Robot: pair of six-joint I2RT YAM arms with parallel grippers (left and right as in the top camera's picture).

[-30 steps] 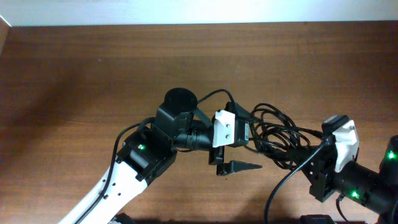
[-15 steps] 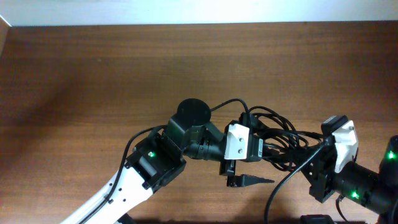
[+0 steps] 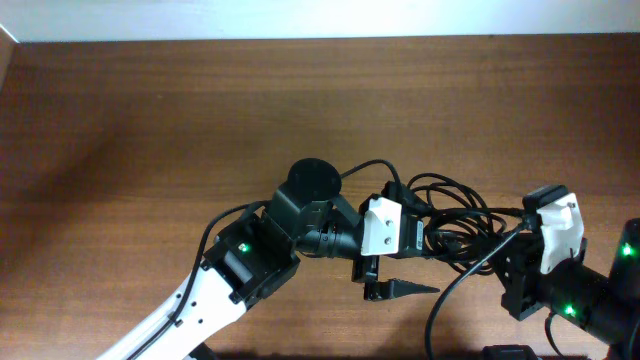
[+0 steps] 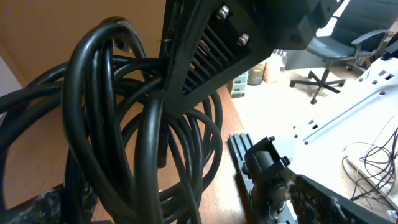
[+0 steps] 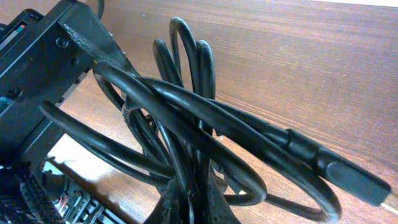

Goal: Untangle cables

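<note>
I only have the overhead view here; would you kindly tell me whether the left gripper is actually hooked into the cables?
Observer: Yes. In the left wrist view, several loops of the cables hang around one finger of the left gripper.
Operator: Thank you. Is any plug sticking out of the bundle?
Observer: The right wrist view shows one plug poking out past the loops at the lower right, above the table.
</note>
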